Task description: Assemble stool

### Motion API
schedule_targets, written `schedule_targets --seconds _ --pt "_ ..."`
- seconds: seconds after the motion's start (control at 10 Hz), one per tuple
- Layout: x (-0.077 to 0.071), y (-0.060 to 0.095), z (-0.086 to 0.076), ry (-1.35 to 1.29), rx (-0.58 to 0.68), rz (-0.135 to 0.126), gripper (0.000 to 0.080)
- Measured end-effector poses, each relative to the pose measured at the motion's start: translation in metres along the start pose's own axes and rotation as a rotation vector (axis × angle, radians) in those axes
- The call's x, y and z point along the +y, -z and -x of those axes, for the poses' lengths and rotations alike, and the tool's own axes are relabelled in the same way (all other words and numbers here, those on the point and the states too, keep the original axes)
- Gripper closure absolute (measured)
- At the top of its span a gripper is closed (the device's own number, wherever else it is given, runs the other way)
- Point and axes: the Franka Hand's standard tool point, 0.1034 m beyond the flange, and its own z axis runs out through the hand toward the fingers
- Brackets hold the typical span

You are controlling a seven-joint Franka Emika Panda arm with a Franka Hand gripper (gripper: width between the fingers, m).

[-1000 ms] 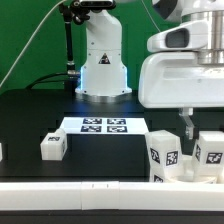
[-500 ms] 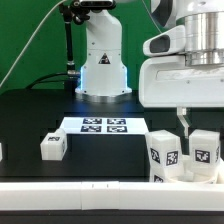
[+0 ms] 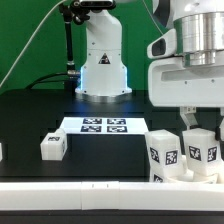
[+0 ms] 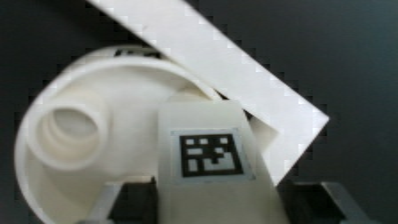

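Currently held: the pincer (image 3: 202, 138) is closed narrow on 1 held leg (image 3: 204, 150), pressing its 2 opposite sides, with the tag face left uncovered.
Why this grip: clamping the flat sides keeps the leg upright and leaves its lower end free, probably so it can go into the seat.
Seat: the round white seat (image 4: 80, 125) lies directly under the held leg in the wrist view, at the near right of the tabletop (image 3: 30, 120). A raised round socket shows beside the leg.
Contact: the leg's lower end likely touches the seat.
Second leg (image 3: 165, 158): upright, just left of the held one. Whether it is fixed to the seat is unclear.
Third leg (image 3: 53, 147): near left, well apart, waiting loose.
Marker board (image 3: 103, 126): flat mid-tabletop, far of the legs.
Wall strip (image 3: 90, 188): along the near edge, likely a stop to brace parts.
Step judged: turning the leg to screw it into its socket.
Risk: a tilted leg could jam.
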Motion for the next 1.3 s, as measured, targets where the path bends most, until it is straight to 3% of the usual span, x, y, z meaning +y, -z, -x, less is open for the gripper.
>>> schedule_targets --seconds 0.4,0.8,0.9,1.0,1.1,1.3 --pt "-0.001 0.000 0.002 -0.414 -0.039 -0.015 0.0459" --pt "-0.001 0.000 0.002 -0.631 -0.070 -0.025 0.0459" --pt "-0.001 0.000 0.003 -0.631 -0.071 -0.025 0.0304" --pt "-0.001 0.001 0.003 -0.584 -0.075 -0.016 0.0199" --pt "-0.002 0.008 0.004 -0.534 -0.092 -0.003 0.0199" --pt "-0.009 0.022 0.003 -0.491 -0.095 -0.026 0.0153"
